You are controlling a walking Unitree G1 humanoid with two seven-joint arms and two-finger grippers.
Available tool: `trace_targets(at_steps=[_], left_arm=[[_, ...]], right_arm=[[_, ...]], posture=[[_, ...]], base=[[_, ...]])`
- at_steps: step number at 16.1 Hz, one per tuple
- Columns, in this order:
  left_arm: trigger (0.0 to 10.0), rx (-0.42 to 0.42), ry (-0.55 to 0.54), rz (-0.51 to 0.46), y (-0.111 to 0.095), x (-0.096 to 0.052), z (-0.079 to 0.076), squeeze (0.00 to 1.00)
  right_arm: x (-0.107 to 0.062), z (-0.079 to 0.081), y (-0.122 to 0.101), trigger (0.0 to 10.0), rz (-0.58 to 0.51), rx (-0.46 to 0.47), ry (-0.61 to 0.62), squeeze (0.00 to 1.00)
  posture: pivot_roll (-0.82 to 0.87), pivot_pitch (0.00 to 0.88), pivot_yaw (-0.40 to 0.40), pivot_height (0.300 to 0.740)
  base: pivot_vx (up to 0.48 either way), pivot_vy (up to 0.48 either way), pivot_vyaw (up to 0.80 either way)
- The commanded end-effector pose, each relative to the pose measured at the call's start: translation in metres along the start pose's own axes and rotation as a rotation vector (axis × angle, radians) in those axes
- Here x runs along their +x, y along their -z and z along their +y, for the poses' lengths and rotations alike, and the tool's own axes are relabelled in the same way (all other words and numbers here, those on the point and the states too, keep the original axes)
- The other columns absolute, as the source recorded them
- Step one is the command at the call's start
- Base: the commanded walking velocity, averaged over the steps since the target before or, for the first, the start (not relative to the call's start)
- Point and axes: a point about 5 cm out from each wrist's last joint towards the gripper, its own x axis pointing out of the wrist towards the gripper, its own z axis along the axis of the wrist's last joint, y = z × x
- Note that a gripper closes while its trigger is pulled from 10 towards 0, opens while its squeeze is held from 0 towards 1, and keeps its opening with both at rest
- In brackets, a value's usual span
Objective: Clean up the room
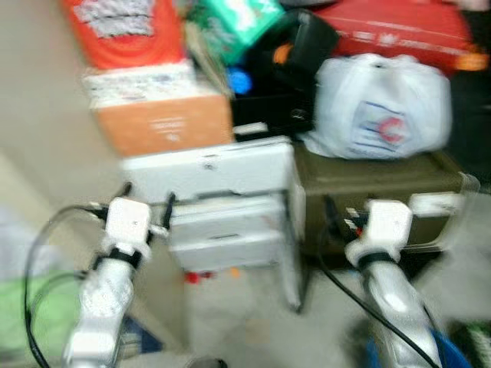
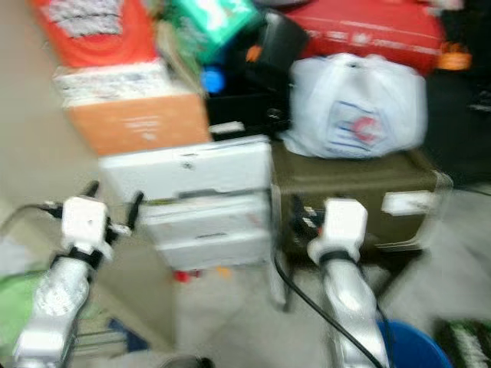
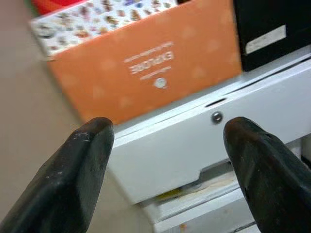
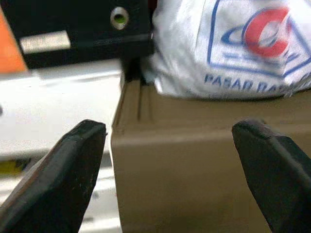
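A pile of clutter stands before me, blurred in the eye views. An orange box [image 1: 165, 126] rests on a white drawer unit [image 1: 222, 172]. Beside the unit, an olive-brown case [image 1: 376, 180] carries a white plastic bag [image 1: 380, 107] with a red and blue logo. My left gripper [image 3: 167, 128] is open and empty, facing the orange box [image 3: 146, 68] and the top drawer [image 3: 194, 141]. Facing the olive case [image 4: 194, 160] and the bag [image 4: 233, 48], my right gripper [image 4: 170, 131] is also open and holds nothing.
A black box [image 1: 280, 84], a green pack [image 1: 234, 19], a red-orange bag [image 1: 126, 31] and a red suitcase [image 1: 399, 31] are stacked behind. A blue bucket [image 2: 414, 345] sits low on the right, a green cloth [image 1: 31, 314] low on the left. A beige wall runs along the left.
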Motion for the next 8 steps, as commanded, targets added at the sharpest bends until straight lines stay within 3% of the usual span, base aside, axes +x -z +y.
trace_targets(at_steps=[1, 3, 6, 8], left_arm=[[10.0, 0.012, 0.020, -0.011, -0.003, -0.001, -0.001, 0.00], [10.0, -0.003, 0.089, 0.000, -0.003, -0.006, -0.006, 0.00], [10.0, 0.000, 0.102, 0.023, 0.000, -0.019, -0.002, 0.00], [10.0, 0.020, 0.079, 0.045, 0.004, -0.028, 0.004, 0.00]], right_arm=[[0.001, -0.003, -0.008, 10.0, -0.025, -0.013, 0.018, 0.00], [-0.006, -0.012, -0.006, 10.0, -0.011, -0.045, 0.076, 0.00], [-0.027, -0.019, 0.004, 10.0, 0.045, -0.069, 0.099, 0.00], [-0.032, -0.022, 0.005, 10.0, 0.062, -0.050, 0.122, 0.00]], posture=[[-0.14, 0.000, 0.063, 0.740], [-0.14, 0.000, 0.061, 0.740], [-0.14, 0.000, 0.059, 0.740], [-0.14, 0.000, 0.061, 0.740]], base=[[0.000, 0.000, 0.80], [0.000, 0.000, 0.72], [0.000, 0.000, 0.00], [0.000, 0.000, 0.00]])
